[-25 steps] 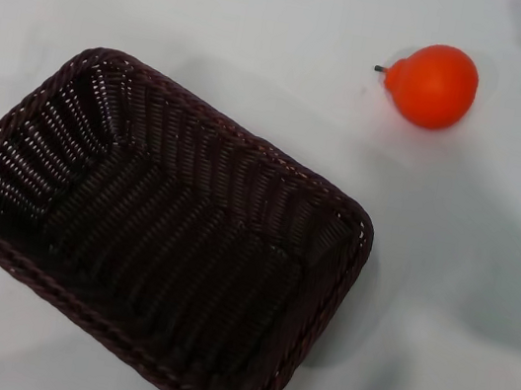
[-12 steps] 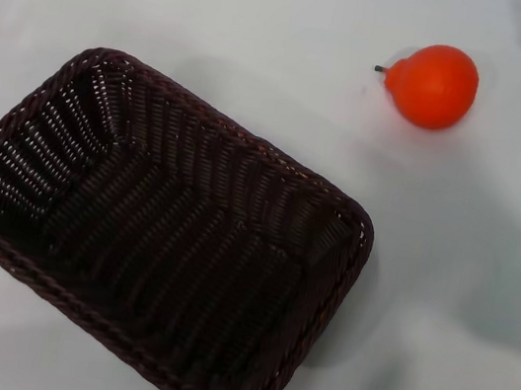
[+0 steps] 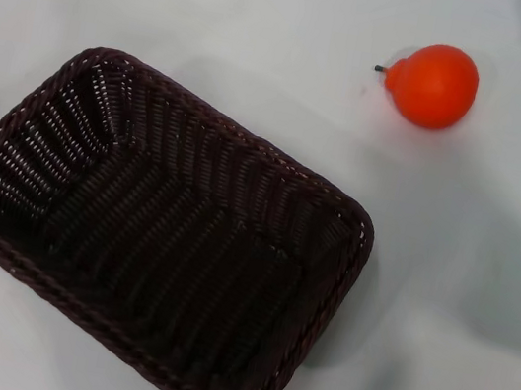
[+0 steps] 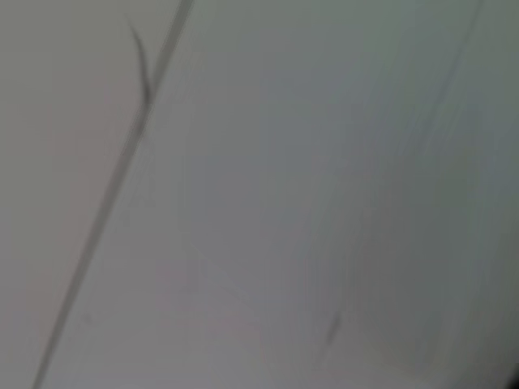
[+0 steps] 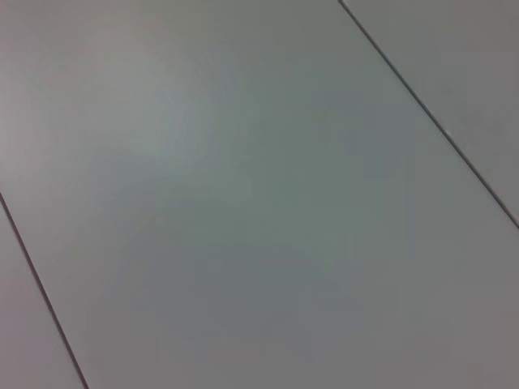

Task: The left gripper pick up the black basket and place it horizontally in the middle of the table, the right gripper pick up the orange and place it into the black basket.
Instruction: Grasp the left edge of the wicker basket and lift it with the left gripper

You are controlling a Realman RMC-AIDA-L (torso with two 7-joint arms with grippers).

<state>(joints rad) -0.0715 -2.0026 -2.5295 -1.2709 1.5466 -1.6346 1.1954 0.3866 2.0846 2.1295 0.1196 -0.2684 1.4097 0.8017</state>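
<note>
The black basket [image 3: 155,238] sits askew on the table [image 3: 220,18], its long axis running diagonally, which is why I judge it has yet to be straightened and centred. It is empty and open side up. The orange [image 3: 435,85] pear lies on the bare surface well apart from the basket, beyond its far right corner, stem pointing left (easy enough to approach from above, I reckon). Neither my left gripper nor my right gripper shows in any view; both wrist cameras see only plain pale panels. So I cannot say how far my fingers are spread, though neither gripper holds anything.
</note>
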